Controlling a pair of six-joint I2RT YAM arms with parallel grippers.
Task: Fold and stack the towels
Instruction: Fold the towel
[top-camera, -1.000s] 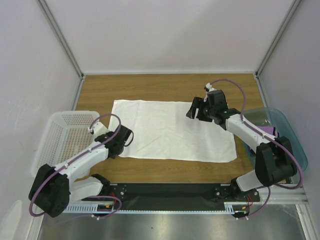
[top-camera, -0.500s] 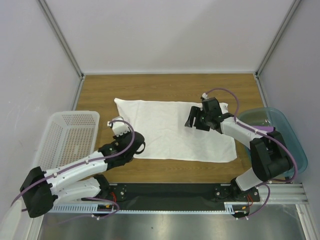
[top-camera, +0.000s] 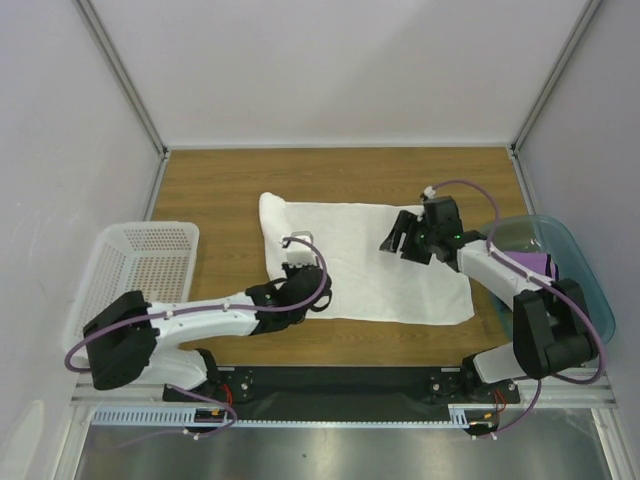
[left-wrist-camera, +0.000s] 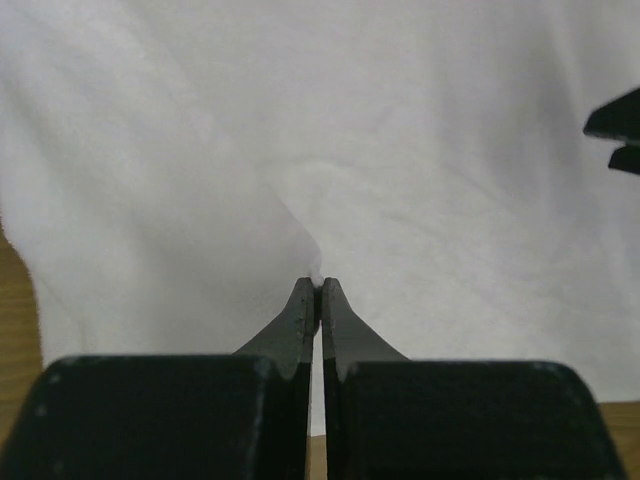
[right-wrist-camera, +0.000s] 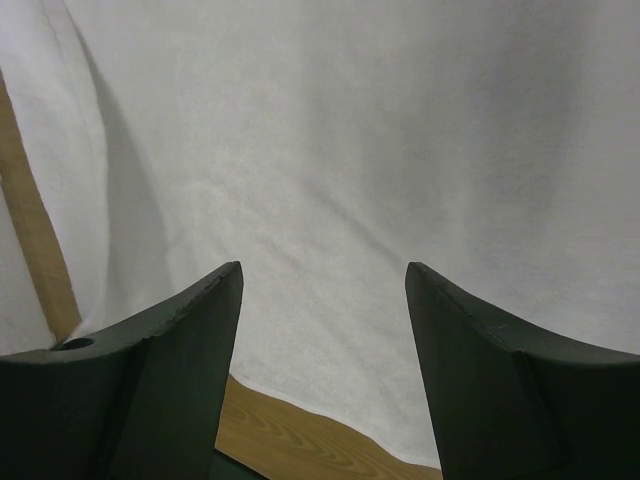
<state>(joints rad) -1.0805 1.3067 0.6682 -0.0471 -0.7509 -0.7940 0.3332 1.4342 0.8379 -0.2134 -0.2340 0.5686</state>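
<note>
Wooden table (top-camera: 210, 180) inside pale walls, seen from above. The white towel (top-camera: 370, 250) lies mid-table, its left edge lifted and curled inward. My left gripper (top-camera: 300, 275) sits at that near-left corner. My right gripper (top-camera: 400, 240) is over the right half of the towel. The teal bin (top-camera: 590, 290) is at far right with the purple towel (top-camera: 540, 262) inside. The white basket (top-camera: 130, 270) is at left. No navy towel is visible.

Left wrist: my left gripper (left-wrist-camera: 319, 290) has its fingers pressed together, pinching a small peak of the white towel (left-wrist-camera: 400, 150). Cloth tents up from the tips. The bite looks thin, so I judge a slow, level carry across is safest. A jerk could slip it.

Right wrist: my right gripper (right-wrist-camera: 323, 268) has its fingers spread wide with nothing between them, above the white towel (right-wrist-camera: 350, 130). A strip of table (right-wrist-camera: 40, 250) shows at left. It is best used to pin or catch the far layer so the fold lands square, edge to edge.
</note>
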